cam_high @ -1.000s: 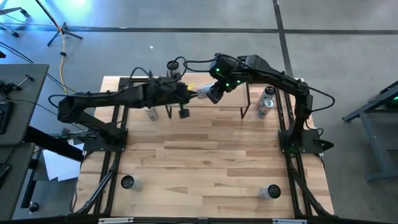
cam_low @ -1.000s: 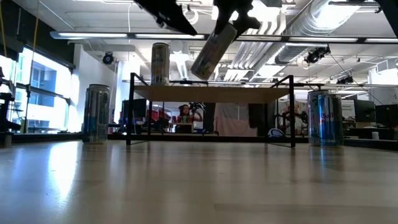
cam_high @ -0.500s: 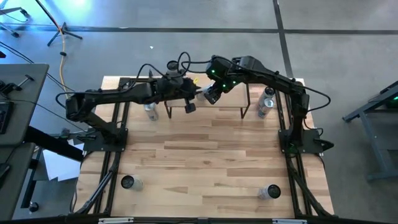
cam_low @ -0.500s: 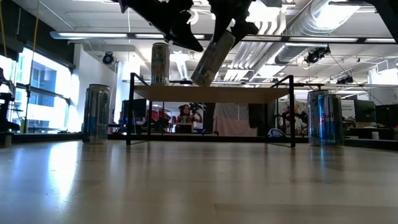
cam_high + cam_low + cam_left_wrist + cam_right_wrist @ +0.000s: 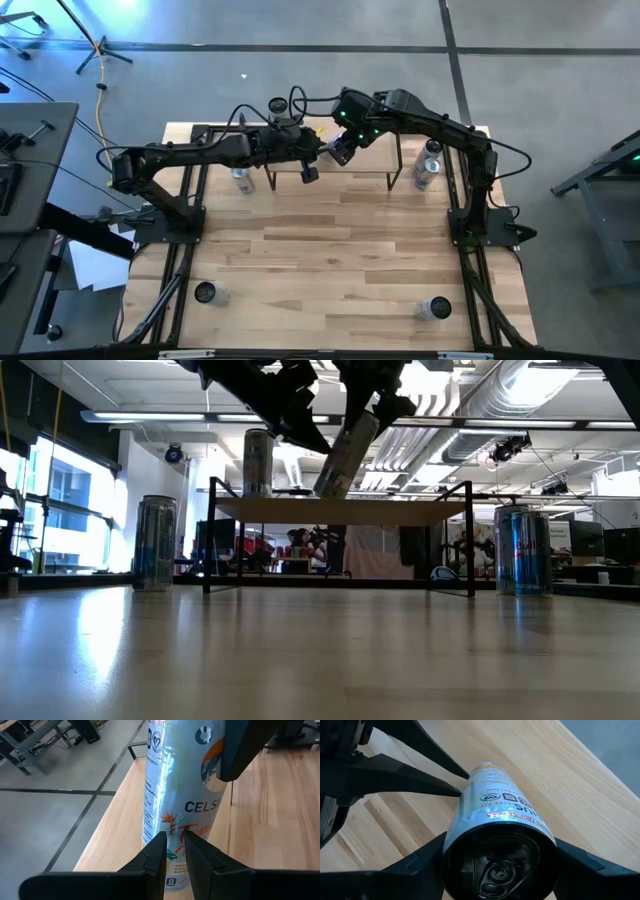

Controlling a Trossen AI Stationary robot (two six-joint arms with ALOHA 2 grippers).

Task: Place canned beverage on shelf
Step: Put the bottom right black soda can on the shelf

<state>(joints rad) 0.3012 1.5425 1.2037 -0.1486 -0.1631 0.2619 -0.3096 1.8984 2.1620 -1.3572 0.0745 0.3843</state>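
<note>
A tall silver canned beverage (image 5: 345, 455) hangs tilted over the shelf (image 5: 340, 510), a light-wood board on black legs at the table's far middle (image 5: 365, 170). Its lower end is just above the board. My right gripper (image 5: 495, 870) is shut on the can (image 5: 495, 815) near its top end and also shows from above (image 5: 345, 148). My left gripper (image 5: 175, 840) is shut, its tips at the can's side wall (image 5: 180, 795), and comes in from the left (image 5: 318, 152). A second can (image 5: 258, 460) stands upright on the shelf's left end. My right gripper pinches the can's upper end, just under its rim (image 5: 451, 845), between two fingers, one on each side. The fingers come from above, slanting from the table's right. The can hangs below them, tilted, its lower end (image 5: 328, 488) clear of the shelf. My left gripper's shut fingertips (image 5: 455, 791) meet the can's side wall (image 5: 470, 795) about midway along it, coming slanting down from the table's left. Whether they press on it or only stand against it I cannot tell.
One can (image 5: 242, 178) stands on the table left of the shelf and cans stand right of it (image 5: 428, 165). Two more cans stand near the front edge (image 5: 205, 293) (image 5: 435, 308). Open tabletop lies between them.
My left gripper has gone toward the table's right, up to the can's side. My right gripper has tipped the can more upright and lowered it a little toward the shelf.
</note>
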